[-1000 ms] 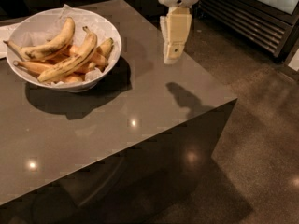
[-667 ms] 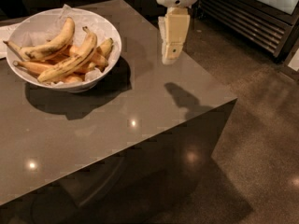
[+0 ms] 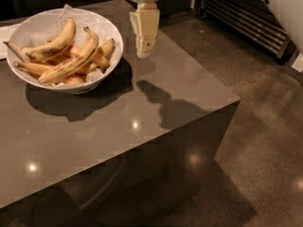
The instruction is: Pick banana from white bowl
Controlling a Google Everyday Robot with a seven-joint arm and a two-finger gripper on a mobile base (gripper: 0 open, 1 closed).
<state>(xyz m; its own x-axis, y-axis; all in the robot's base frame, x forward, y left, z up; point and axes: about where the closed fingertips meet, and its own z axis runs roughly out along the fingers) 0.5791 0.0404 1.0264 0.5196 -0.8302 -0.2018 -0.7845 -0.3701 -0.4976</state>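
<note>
1. The banana (image 3: 71, 63) lies on top of the heap in the white bowl (image 3: 61, 85), pressed against its neighbours. A loose grab could lift the wrong one.
2. The gripper (image 3: 144, 51) hangs above the table (image 3: 142, 126), just right of the bowl's rim. Whether it is wide or narrow I cannot tell. Crossing low, it could knock the bowl.
</note>
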